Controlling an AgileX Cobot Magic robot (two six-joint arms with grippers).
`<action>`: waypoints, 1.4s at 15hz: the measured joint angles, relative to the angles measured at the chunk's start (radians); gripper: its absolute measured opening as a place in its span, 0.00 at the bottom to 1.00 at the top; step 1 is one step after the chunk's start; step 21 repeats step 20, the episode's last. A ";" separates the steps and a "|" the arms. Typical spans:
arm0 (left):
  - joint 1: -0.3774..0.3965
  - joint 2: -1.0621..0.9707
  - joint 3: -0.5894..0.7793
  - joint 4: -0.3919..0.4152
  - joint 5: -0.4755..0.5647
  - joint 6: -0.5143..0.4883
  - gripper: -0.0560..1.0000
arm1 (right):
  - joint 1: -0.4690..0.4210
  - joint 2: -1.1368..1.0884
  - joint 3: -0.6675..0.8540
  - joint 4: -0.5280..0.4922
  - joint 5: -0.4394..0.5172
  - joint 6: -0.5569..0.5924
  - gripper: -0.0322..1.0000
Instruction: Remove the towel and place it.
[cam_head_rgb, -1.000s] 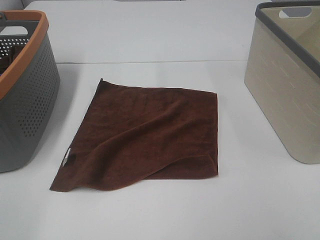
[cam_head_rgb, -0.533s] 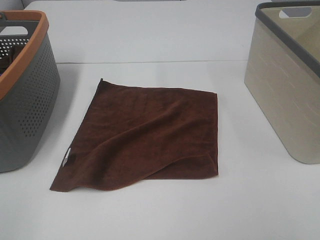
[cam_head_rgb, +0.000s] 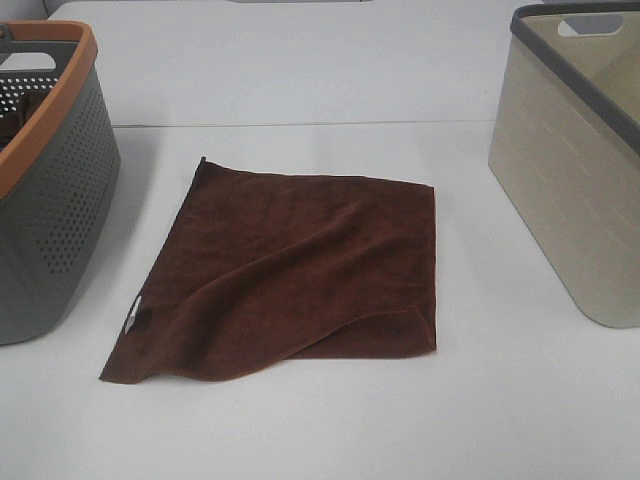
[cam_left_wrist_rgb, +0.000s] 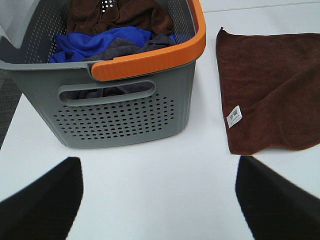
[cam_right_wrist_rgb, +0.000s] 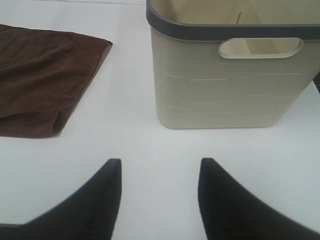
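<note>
The dark brown towel (cam_head_rgb: 285, 270) lies spread flat on the white table between the two baskets, its small white tag (cam_head_rgb: 133, 317) at the left edge. It also shows in the left wrist view (cam_left_wrist_rgb: 272, 90) and the right wrist view (cam_right_wrist_rgb: 42, 77). My left gripper (cam_left_wrist_rgb: 157, 200) is open and empty above bare table, in front of the grey basket. My right gripper (cam_right_wrist_rgb: 159, 192) is open and empty above bare table, in front of the beige basket. Neither gripper shows in the exterior high view.
A grey perforated basket with an orange rim (cam_head_rgb: 50, 190) stands at the left and holds blue, grey and brown cloths (cam_left_wrist_rgb: 107, 37). A beige basket with a dark grey rim (cam_head_rgb: 575, 150) stands at the right; what shows of its inside is bare (cam_right_wrist_rgb: 225, 11).
</note>
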 joint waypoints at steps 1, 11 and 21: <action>0.000 0.000 0.000 0.000 0.000 0.000 0.80 | 0.000 0.000 0.000 0.000 0.000 0.000 0.49; 0.000 0.000 0.000 0.000 0.000 0.000 0.80 | 0.000 0.000 0.000 0.000 0.000 0.000 0.49; 0.000 0.000 0.000 0.000 0.000 0.000 0.80 | 0.000 0.000 0.000 0.000 0.000 0.000 0.49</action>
